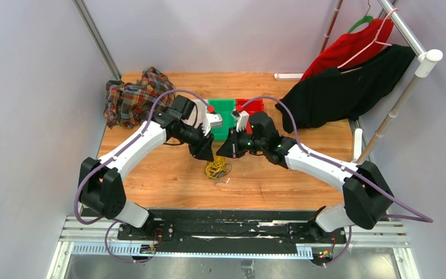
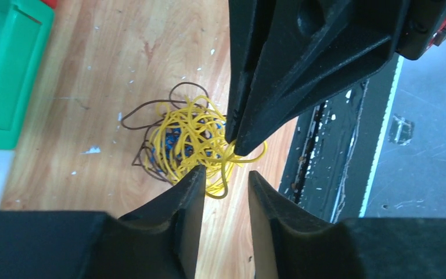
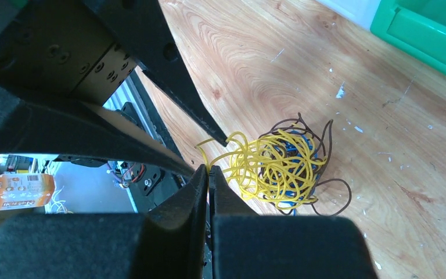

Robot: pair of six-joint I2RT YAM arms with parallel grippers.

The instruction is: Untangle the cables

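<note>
The cables [image 1: 216, 168] lie as one tangled bunch of yellow, blue and dark wire on the wooden table, just below both grippers. In the left wrist view the bunch [image 2: 186, 139] lies beyond my left gripper [image 2: 226, 174], which is open, with a yellow loop hanging by its fingertips. My right gripper [image 3: 208, 170] is shut on a yellow strand that runs out of the bunch [image 3: 279, 163]. From above, the left gripper [image 1: 206, 156] and the right gripper [image 1: 222, 154] stand tip to tip over the bunch.
A green bin [image 1: 223, 116] and a red bin [image 1: 250, 107] stand behind the grippers. A plaid cloth [image 1: 130, 102] lies at the back left. Black and red garments [image 1: 348, 81] hang on a rack at the back right. The table's near edge is close to the bunch.
</note>
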